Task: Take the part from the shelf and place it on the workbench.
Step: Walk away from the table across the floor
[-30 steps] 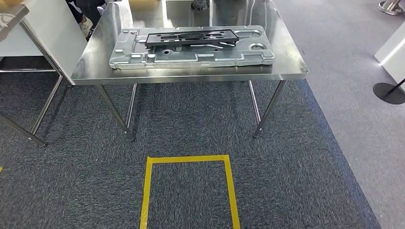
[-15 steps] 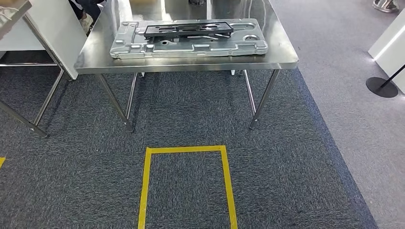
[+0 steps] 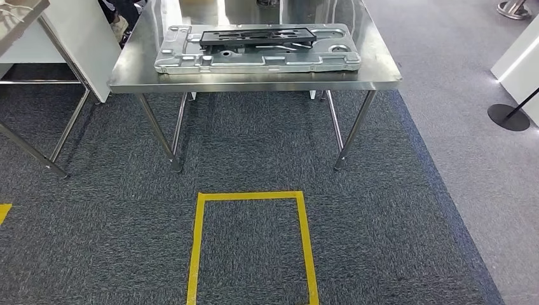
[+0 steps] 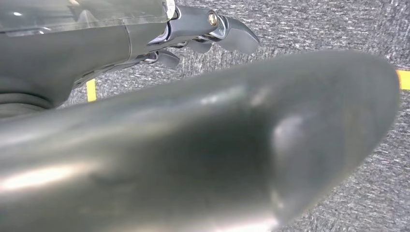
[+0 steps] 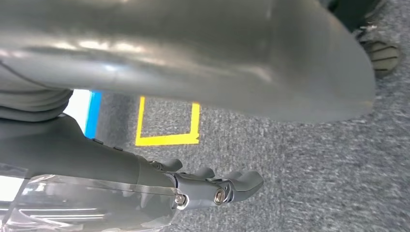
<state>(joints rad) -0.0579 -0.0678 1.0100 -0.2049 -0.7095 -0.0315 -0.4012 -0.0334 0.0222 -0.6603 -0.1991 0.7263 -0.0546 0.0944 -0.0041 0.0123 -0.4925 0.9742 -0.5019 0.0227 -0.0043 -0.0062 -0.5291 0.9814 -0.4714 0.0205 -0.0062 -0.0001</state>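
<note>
A steel workbench (image 3: 254, 81) stands ahead in the head view. On it lies a large silver stamped plate (image 3: 257, 59), and a flat black part (image 3: 257, 37) rests on top of that plate. My left hand (image 4: 193, 31) hangs over the carpet with its dark fingers loosely apart and nothing in them. My right hand (image 5: 212, 188) likewise hangs above the carpet, fingers apart and holding nothing. Both hands are well away from the workbench.
A yellow tape rectangle (image 3: 251, 198) marks the dark carpet in front of the workbench. Another steel table (image 3: 22, 16) and a white panel (image 3: 79, 41) stand at the left. A black stand base (image 3: 508, 117) sits on the lighter floor at right. A person's shoe (image 5: 382, 55) is near.
The whole picture has shifted, so the camera has moved: the workbench sits higher and slightly further right in the head view. The parts on it have not moved.
</note>
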